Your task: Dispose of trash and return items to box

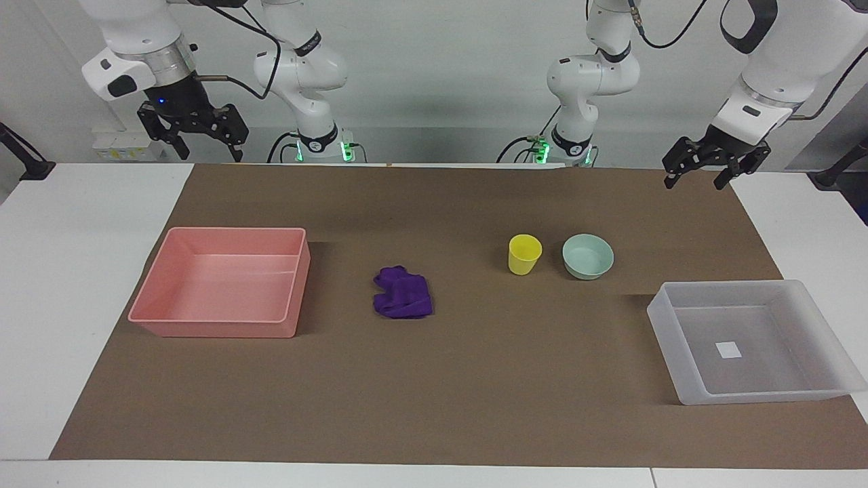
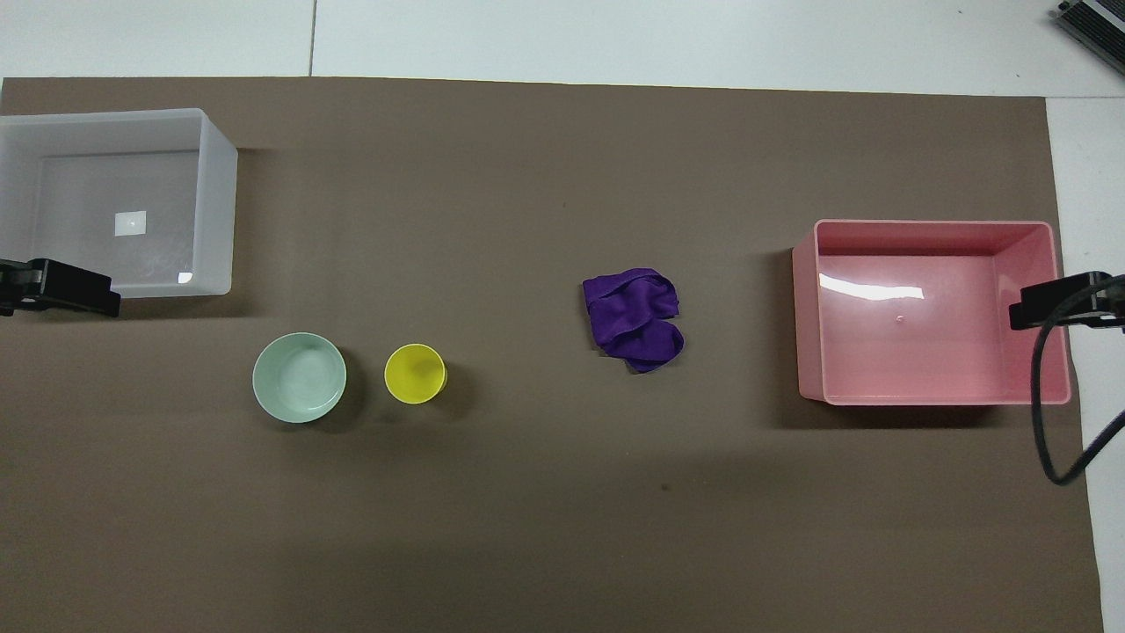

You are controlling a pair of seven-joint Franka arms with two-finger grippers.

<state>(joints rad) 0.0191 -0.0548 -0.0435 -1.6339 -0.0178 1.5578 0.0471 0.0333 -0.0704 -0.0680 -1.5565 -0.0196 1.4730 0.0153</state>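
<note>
One purple cloth wad (image 1: pixel 402 293), yellow cup (image 1: pixel 524 254) and mint bowl (image 1: pixel 587 256) sit apart between two empty trays (image 1: pixel 220 325) (image 1: pixel 685 379); both end effectors (image 1: pixel 700 175) (image 1: pixel 203 146) hang spread.

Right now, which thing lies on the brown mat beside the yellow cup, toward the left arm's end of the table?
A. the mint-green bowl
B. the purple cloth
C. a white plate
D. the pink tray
A: the mint-green bowl stands close beside the yellow cup on the brown mat, toward the left arm's end; the purple cloth lies toward the right arm's end.
</note>
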